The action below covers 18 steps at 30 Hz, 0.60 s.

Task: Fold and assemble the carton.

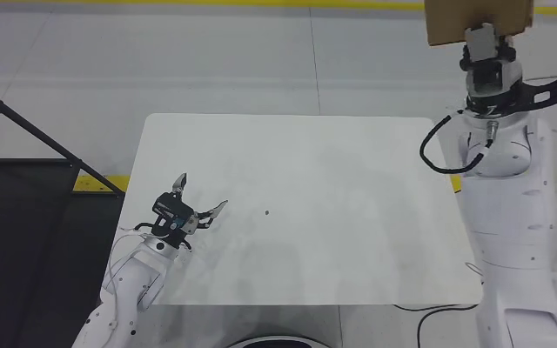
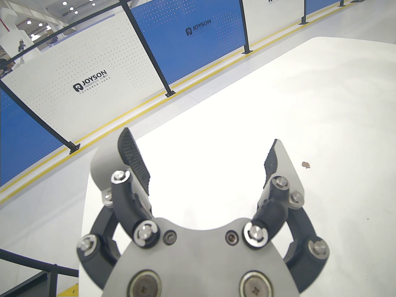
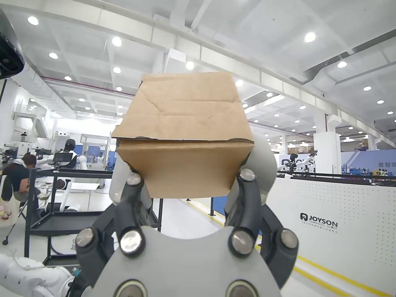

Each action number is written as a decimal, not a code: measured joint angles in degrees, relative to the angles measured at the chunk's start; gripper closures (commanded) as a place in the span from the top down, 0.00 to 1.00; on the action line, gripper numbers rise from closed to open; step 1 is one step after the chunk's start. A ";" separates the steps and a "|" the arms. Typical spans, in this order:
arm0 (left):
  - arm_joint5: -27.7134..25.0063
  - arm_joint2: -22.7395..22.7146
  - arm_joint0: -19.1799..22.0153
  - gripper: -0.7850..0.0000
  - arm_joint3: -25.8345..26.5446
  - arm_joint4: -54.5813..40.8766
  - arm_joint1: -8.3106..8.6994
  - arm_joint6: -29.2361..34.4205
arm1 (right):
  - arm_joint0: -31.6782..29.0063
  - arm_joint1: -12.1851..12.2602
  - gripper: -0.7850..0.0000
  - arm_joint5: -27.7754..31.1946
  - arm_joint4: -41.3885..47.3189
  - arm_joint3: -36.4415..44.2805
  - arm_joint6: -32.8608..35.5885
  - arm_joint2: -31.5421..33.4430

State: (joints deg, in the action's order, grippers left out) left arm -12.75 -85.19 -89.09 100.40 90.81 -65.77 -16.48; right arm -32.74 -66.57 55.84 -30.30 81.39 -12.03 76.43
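Carton [image 3: 185,115] clamped in right end effector [image 3: 191,168]; left end effector [image 2: 201,143] spread.

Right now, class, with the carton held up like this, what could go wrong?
The right jaws pinch the carton at one edge only; it could slip or twist. It is held beyond the table, so a drop would likely hit the floor. The left jaws, open, are far off and cannot steady it.

You are seeing the carton [image 1: 477,19] being cut off by the top view's upper edge. It is covering the fingertips of the right gripper [image 1: 482,39], and the speck [image 1: 266,210] on the table [image 1: 348,261] is showing too small to identify.
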 measured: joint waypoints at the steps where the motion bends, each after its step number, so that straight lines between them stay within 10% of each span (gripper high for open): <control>1: 0.00 0.00 0.00 1.00 0.00 0.00 0.00 0.00 | -0.08 0.00 0.00 0.94 0.03 0.00 0.46 -0.22; 18: 0.00 0.00 0.00 1.00 0.00 0.00 0.00 0.00 | -4.90 4.10 0.00 2.16 -14.64 9.82 8.41 -5.05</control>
State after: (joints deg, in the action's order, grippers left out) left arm -12.75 -85.19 -89.09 100.40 90.81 -65.77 -16.48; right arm -37.64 -62.46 58.00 -44.94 91.21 -3.62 71.37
